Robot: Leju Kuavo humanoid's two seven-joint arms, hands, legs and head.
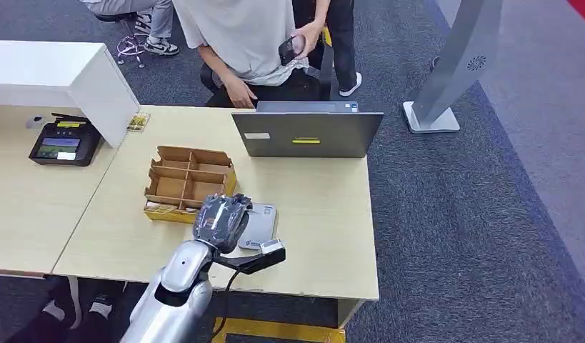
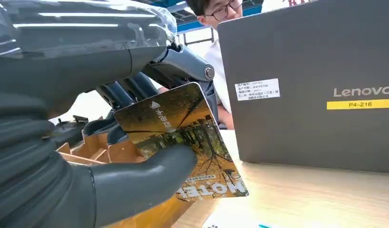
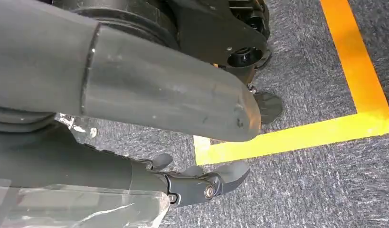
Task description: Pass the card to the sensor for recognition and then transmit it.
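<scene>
My left hand hovers over the near right corner of a divided cardboard box. In the left wrist view the hand pinches a card with an autumn tree picture between the thumb and the darker fingers. The card is tilted and clear of the table. A flat grey-white reader pad lies right beside the hand. A black terminal with a screen sits on the left desk. My right hand hangs over the carpet, its fingers apart and holding nothing.
A grey Lenovo laptop stands open at the table's far edge, its lid back facing me. A person sits behind it holding a phone. A white cabinet stands at far left, a grey stand on the carpet at right.
</scene>
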